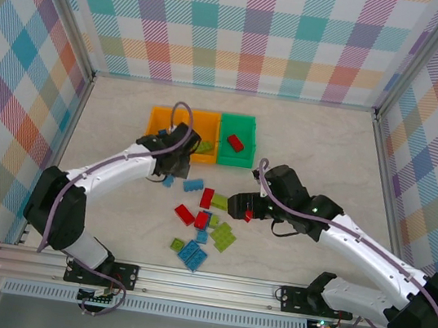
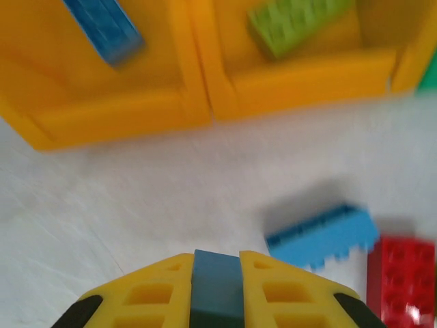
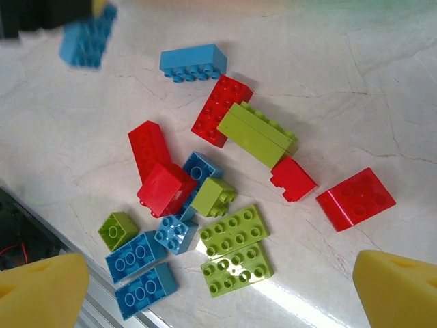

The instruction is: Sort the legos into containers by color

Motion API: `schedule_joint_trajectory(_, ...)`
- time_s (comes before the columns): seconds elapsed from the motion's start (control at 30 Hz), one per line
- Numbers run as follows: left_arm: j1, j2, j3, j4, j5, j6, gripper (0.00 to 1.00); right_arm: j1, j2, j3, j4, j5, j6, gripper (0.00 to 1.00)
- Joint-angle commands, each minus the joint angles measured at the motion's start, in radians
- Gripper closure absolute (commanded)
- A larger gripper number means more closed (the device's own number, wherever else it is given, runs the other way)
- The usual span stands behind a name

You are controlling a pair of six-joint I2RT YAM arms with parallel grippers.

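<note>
Bright, even light falls from above; shadows under the arms in the top view are short and soft. The left wrist view is blurred all over (the orange bins have smeared edges). In the right wrist view the legos are sharp, glare streaks the near tabletop, a blue brick at far left is smeared, and the yellow fingers are out of focus.
</note>
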Motion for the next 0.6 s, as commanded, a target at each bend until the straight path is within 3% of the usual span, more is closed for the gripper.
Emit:
schedule_joint_trajectory(0.0, 0.069, 0.004, 0.094, 0.042, -0.086, 0.026, 0.81, 0.003, -0.024, 0.002, -0.021, 0.006, 0.012, 0.0)
schedule_joint_trajectory(0.23, 0.216, 0.181, 0.277, 0.131, -0.062, 0.023, 0.81, 0.003, -0.056, 0.011, -0.046, 0.024, 0.012, 0.0)
schedule_joint_trajectory(0.4, 0.249, 0.338, 0.402, 0.142, -0.043, 0.02, 0.76, 0.003, -0.051, 0.026, -0.066, 0.043, 0.01, 0.0)
schedule_joint_trajectory(0.57, 0.268, 0.415, 0.468, 0.141, -0.043, 0.013, 0.65, 0.002, -0.082, 0.02, -0.108, 0.225, 0.116, 0.0)
